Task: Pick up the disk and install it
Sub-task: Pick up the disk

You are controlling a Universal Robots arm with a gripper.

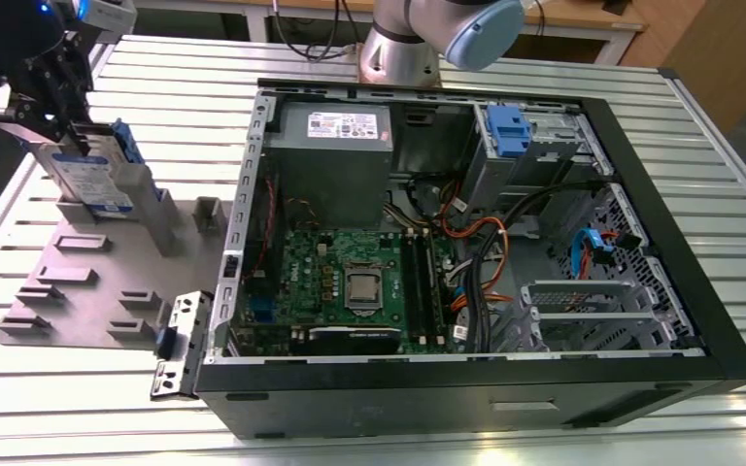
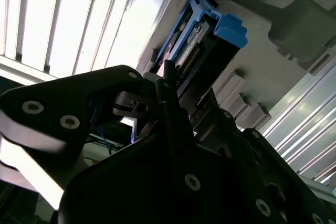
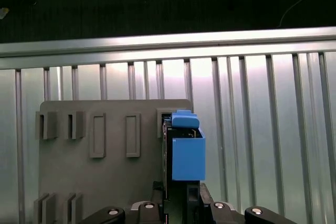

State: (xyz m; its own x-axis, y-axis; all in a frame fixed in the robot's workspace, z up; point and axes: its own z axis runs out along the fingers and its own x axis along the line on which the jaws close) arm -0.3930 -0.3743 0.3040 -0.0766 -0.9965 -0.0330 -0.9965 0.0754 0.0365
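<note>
my gripper (image 3: 176, 199), jaws closed on the flat silver-grey, blue-framed disk (image 1: 92, 181) (upright), sits at the grey slotted plate (image 1: 88, 296) edge.

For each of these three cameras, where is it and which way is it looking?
Exterior view: off the arm, above, looking down on the open computer case and fixture plate; arm and end effector show.
First wrist view: on the arm, looking past the end effector at the disk standing on edge on the fixture plate.
Second wrist view: on the arm, looking along the end effector to the disk.
All three share the disk.
</note>
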